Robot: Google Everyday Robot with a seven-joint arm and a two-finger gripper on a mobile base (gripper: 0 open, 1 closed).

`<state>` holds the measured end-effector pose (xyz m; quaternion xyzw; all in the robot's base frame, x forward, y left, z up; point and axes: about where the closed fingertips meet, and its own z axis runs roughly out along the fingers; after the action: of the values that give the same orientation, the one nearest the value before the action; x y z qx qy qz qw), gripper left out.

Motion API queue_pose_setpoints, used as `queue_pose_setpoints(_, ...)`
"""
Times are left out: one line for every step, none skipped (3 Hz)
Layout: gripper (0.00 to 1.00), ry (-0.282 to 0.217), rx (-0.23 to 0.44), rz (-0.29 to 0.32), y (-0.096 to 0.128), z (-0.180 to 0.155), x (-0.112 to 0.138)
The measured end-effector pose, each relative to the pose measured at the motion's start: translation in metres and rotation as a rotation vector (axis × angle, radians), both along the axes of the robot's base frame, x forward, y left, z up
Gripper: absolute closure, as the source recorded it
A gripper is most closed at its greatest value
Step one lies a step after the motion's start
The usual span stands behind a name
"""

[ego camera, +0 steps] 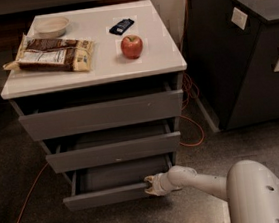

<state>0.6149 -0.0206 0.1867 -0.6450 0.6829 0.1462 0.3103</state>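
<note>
dark grey bin unit with a round hole in its top, standing right of the furniture, apart from it. three-drawer cabinet, white top, grey fronts, all three drawers slightly out. white robot arm entering from the lower right, reaching left and low above the speckled floor. bottom drawer: lowest of the three, just above the floor, a flat plain grey front with no handle visible, pulled out furthest so that a strip of its dark grey inside shows behind the front; what lies inside cannot be made out. snack bag, brown and cream, lying flat on the left of the top. white bowl at the back left corner, just behind the bag. red apple, upright, right of centre. gripper at the right end of the bottom drawer's front, touching its upper edge; whether it is clamped or loose cannot be told. small dark packet behind the apple. orange cable between cabinet and bin.
</note>
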Motion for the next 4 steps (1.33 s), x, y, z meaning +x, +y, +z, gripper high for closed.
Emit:
queue_pose_setpoints(1.00,0.000,0.000,0.000,-0.001,0.000,0.000)
queue_pose_setpoints(0.80,0.023,0.005,-0.005,0.002,0.001,-0.027)
queue_pose_setpoints(0.49,0.023,0.005,-0.005,0.002,0.002,-0.027)
queue_pose_setpoints(0.26,0.023,0.005,-0.005,0.002,0.002,-0.027)
